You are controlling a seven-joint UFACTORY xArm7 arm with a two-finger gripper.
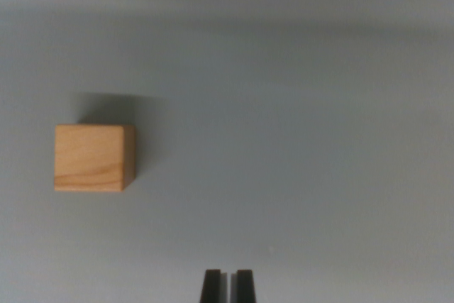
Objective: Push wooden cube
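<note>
Wooden cube [94, 158] sits on grey worktop [298, 140], left of and apart from claw [228, 286]; claw nearly closed, gripping nothing.

No text, label, brand, number or sign can be read anywhere in the wrist view. The wooden cube [93, 157] shows only plain grain on its faces, the grey worktop [298, 140] carries no marking, and the dark gripper [228, 285] tips at the bottom edge bear no lettering.
</note>
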